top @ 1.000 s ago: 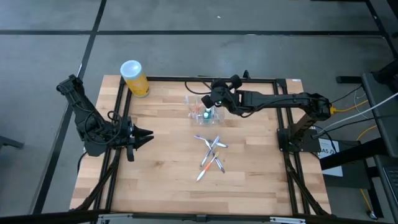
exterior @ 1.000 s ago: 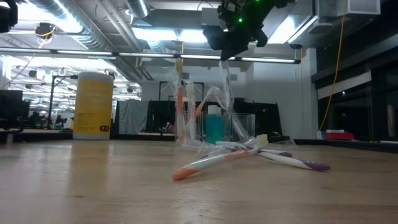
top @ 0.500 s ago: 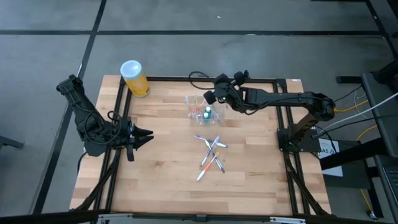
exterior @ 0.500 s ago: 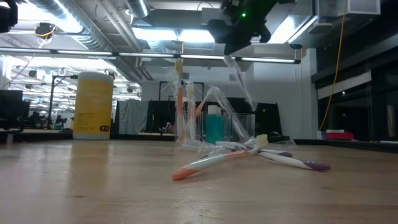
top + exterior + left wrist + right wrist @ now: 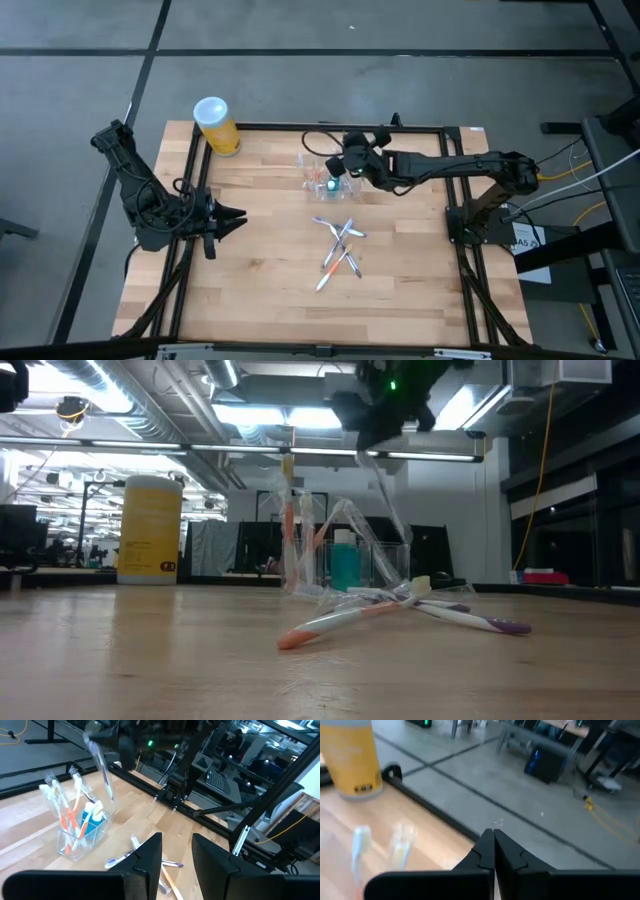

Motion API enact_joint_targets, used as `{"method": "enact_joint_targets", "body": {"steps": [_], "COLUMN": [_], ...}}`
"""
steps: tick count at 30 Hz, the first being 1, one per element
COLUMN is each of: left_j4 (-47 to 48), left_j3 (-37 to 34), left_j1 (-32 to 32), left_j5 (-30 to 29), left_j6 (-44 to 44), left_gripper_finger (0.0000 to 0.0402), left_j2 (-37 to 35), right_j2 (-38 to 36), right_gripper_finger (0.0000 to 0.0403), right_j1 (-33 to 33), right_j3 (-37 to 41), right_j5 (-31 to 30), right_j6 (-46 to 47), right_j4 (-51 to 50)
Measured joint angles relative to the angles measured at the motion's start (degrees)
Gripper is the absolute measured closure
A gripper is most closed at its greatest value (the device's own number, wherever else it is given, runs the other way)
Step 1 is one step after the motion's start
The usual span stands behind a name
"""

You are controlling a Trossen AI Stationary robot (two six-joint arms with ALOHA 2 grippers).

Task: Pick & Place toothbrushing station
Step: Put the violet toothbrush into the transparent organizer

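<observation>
Above the rear middle of the table, the right gripper point(image 5: 347, 166) is hovering over the toothbrushing station point(image 5: 322, 177), its fingers pressed together on a wrapped toothbrush point(image 5: 385, 510) that is hanging at a slant from them. The station, a clear multi-cup holder, is standing upright toward the back of the wooden table point(image 5: 270, 270) and is already holding several orange and white brushes and a blue-green tube point(image 5: 95, 815).

For this step, the brush tip is probably best brought directly over a free compartment before any descent. The shaft is tilting, so lowering slowly and letting the tip find the cup wall should avoid pushing the light holder sideways. Release should wait until the brush is resting inside, since the wrapper may cling to the pads.

The left gripper point(image 5: 238, 217) is waiting near the table's left edge with its fingers parted and holding nothing.

Loose toothbrushes point(image 5: 338, 254) are lying crossed in a small pile nearer the table's middle, well apart from the holder. A yellow canister point(image 5: 215, 125) with a white lid is standing at the back left corner. Beyond the table, grey floor, dark frames and ceiling lights are showing.
</observation>
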State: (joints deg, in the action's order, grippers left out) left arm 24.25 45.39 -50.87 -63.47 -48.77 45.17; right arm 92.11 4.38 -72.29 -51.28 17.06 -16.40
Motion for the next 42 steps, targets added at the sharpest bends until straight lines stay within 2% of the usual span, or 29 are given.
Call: {"method": "enact_joint_targets", "body": {"steps": [3, 12, 19, 23, 27, 31, 37, 42], "left_j4": [0.00, -0.02, -0.18, -0.23, -0.26, -0.30, -0.46, -0.51], "left_j3": [0.00, 0.00, 0.00, -0.01, 0.00, -0.01, 0.00, 0.00], "left_j1": [0.00, -0.02, -0.02, -0.02, -0.02, -0.02, -0.02, -0.02], "left_j5": [0.01, 0.42, 1.51, 2.09, 2.11, 3.17, 3.18, 3.28], "left_j6": [0.00, -0.02, -0.02, 0.01, 0.02, -0.08, -0.11, -0.13], "left_gripper_finger": [0.0300, 0.0300, 0.0300, 0.0300, 0.0300, 0.0300, 0.0300, 0.0300], "left_j2": [-0.02, 0.00, 0.00, 0.04, 0.07, 0.08, 0.17, 0.55], "right_j2": [-0.68, 0.28, 0.56, 0.42, 0.72, -0.96, -3.84, -6.30], "right_gripper_finger": [0.0403, 0.0403, 0.0403, 0.0403, 0.0397, 0.0366, 0.0296, 0.0249], "right_j1": [0.01, 0.99, 1.30, 1.41, 1.58, 1.41, 2.59, 2.83], "right_j3": [-1.79, -1.36, 5.31, 8.28, 12.77, 11.54, 9.36, 9.40], "right_j5": [-1.56, 0.81, 3.33, 7.83, 12.32, 12.92, 11.32, 14.98], "right_j6": [-2.37, -0.22, 6.88, 9.32, 10.79, 10.01, 6.93, 6.53], "right_j4": [0.03, -1.72, -0.76, 1.73, 10.17, 11.93, 11.91, 11.30]}}
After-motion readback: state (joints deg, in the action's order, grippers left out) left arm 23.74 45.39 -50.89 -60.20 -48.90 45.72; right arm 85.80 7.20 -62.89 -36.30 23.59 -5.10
